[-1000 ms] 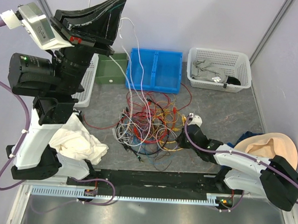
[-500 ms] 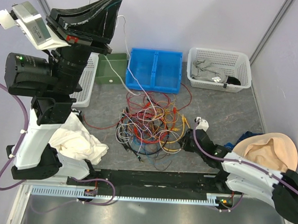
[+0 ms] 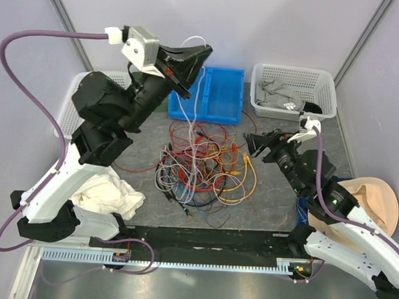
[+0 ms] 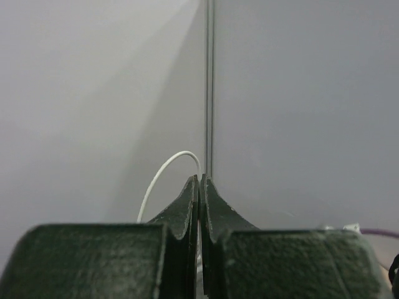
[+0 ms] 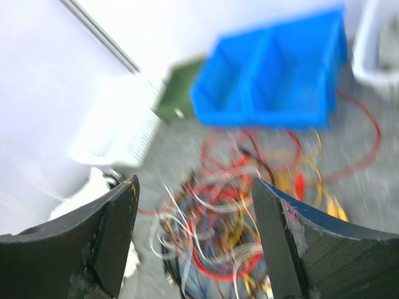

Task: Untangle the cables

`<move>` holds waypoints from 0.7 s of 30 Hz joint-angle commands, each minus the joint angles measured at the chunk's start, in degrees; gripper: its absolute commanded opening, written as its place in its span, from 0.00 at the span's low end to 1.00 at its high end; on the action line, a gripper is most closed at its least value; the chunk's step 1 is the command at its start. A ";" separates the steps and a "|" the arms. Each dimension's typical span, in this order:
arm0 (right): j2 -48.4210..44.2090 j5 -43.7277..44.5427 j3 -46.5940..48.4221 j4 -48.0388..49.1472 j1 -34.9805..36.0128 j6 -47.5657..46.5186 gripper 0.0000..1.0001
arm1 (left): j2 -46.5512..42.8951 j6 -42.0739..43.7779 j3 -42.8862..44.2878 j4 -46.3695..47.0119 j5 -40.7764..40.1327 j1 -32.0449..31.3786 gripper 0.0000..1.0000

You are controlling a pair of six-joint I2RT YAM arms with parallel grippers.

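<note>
While the left fingers (image 3: 189,59) pinch one white cable (image 4: 179,153) above the blue bin (image 3: 222,90), the right fingers (image 5: 112,237) stand apart beside the cables (image 3: 198,166); beyond them, a basket (image 3: 294,72) holds grey cloth (image 3: 279,93).

The right hand (image 5: 194,187), spread wide, hangs over the blurred cables (image 5: 234,208), a blue bin (image 5: 274,78) beyond.
</note>
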 commanded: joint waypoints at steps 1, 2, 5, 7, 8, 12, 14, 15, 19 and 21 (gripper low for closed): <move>-0.39 -3.83 3.99 7.79 -0.05 -7.73 0.81 | -2.04 -7.21 -1.20 -3.04 1.81 0.13 0.02; -0.12 -6.89 4.34 11.46 -0.05 -8.35 0.81 | -1.95 -7.91 -1.20 -3.48 2.51 0.13 0.02; 3.12 -11.74 7.32 15.62 -0.05 -8.80 0.84 | -1.77 -9.67 -1.55 -4.09 4.19 0.13 0.02; 6.80 -15.00 10.13 16.24 -0.05 -8.80 0.84 | -1.60 -10.55 -1.81 -4.18 4.89 0.13 0.02; 7.78 -15.62 10.75 17.29 -0.05 -8.80 0.85 | -1.42 -10.73 -1.81 -4.18 5.15 0.13 0.02; 11.29 -18.69 11.90 23.44 -0.05 -8.18 0.85 | -0.89 -12.04 -1.90 -4.80 7.70 0.13 0.02; 12.44 -19.66 13.13 26.42 -0.05 -8.27 0.85 | -0.72 -12.57 -2.16 -4.80 7.88 0.13 0.02; 13.49 -19.75 13.92 27.31 -0.05 -8.44 0.85 | -0.45 -13.01 -2.34 -4.89 8.84 0.13 0.02; 14.38 -21.51 13.49 33.38 -0.05 -8.88 0.84 | -0.45 -13.98 -3.39 -4.80 9.90 0.13 0.02; 14.29 -22.12 13.40 35.75 0.04 -8.97 0.83 | -0.45 -14.07 -3.92 -4.89 9.81 0.13 0.02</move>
